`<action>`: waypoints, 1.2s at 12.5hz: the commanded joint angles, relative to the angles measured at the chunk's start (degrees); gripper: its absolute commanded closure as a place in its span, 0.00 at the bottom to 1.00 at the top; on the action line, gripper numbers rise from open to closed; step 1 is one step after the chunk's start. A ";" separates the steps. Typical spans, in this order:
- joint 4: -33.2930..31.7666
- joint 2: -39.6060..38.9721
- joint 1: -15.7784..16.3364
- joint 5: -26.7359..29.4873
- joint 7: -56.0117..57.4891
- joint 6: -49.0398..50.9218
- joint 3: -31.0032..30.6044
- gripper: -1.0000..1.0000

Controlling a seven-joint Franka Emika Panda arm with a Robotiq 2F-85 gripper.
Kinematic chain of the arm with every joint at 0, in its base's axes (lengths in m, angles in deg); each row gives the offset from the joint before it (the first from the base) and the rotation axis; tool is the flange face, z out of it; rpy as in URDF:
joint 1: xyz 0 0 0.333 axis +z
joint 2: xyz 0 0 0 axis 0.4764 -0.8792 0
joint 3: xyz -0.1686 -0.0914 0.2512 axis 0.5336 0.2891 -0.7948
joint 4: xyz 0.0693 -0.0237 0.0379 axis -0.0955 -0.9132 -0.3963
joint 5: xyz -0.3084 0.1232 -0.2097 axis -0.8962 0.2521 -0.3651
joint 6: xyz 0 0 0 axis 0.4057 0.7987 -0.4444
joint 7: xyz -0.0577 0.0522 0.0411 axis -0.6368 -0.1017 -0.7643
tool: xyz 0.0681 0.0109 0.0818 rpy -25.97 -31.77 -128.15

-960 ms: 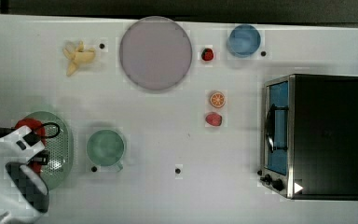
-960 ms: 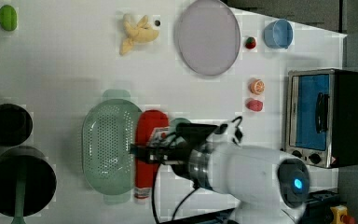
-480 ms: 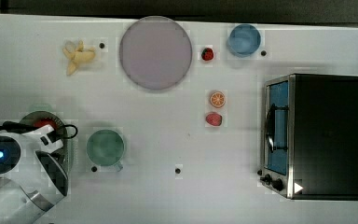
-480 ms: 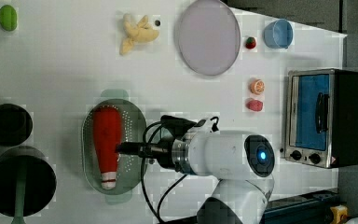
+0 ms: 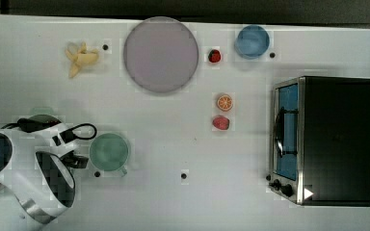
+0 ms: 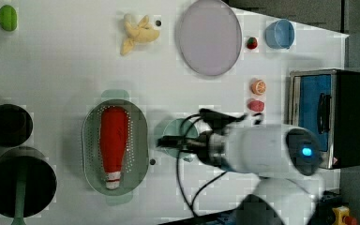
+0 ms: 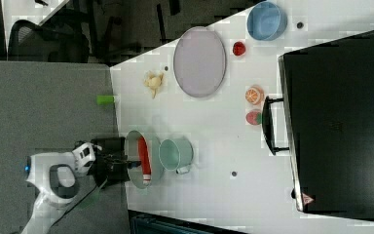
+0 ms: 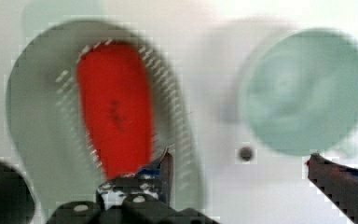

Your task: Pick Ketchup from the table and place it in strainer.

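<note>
The red Ketchup [image 6: 112,143] lies lengthwise inside the pale green strainer [image 6: 138,140], white cap toward the left view's bottom. The right view shows the Ketchup [image 7: 143,156] in the strainer [image 7: 132,141] too. My gripper [image 6: 162,141] hangs clear of the strainer, between it and the round green cup [image 6: 180,136]. In the wrist view my gripper [image 8: 237,163] is open: one finger [image 8: 164,169] overlaps the strainer's [image 8: 37,121] rim near the Ketchup [image 8: 114,112], and the other stands below the cup [image 8: 303,91]. Nothing is between them.
A black toaster oven [image 5: 327,139] takes up the top view's right. At the back are a greyish-purple plate [image 5: 160,54], a blue bowl [image 5: 252,41] and a banana [image 5: 81,57]. Small fruits [image 5: 220,122] lie mid-table. Two dark pots [image 6: 8,124] stand at the left view's left.
My gripper brought the Ketchup from beside the strainer into it, opened and let go, then drew back toward the green cup. The Ketchup now rests in the strainer.
</note>
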 commanded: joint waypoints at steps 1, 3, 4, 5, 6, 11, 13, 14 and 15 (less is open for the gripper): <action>1.44 8.03 -5.49 0.20 -3.25 4.12 3.99 0.00; 1.52 13.50 -7.77 0.20 -3.02 7.13 9.18 0.00; 1.61 16.10 -8.53 0.20 -3.02 8.58 12.33 0.00; 1.83 18.43 -8.91 0.20 -3.01 10.29 15.57 0.00; 2.17 20.40 -9.05 0.20 -3.01 12.79 18.79 0.00; 8.88 23.43 -9.01 1.70 -2.89 25.15 28.11 0.00; 12.61 23.38 -9.01 2.22 -2.67 31.20 28.47 0.00; 14.25 23.34 -8.99 2.52 -2.67 34.46 28.37 0.00; 15.34 23.32 -9.00 2.57 -2.66 35.38 28.44 0.00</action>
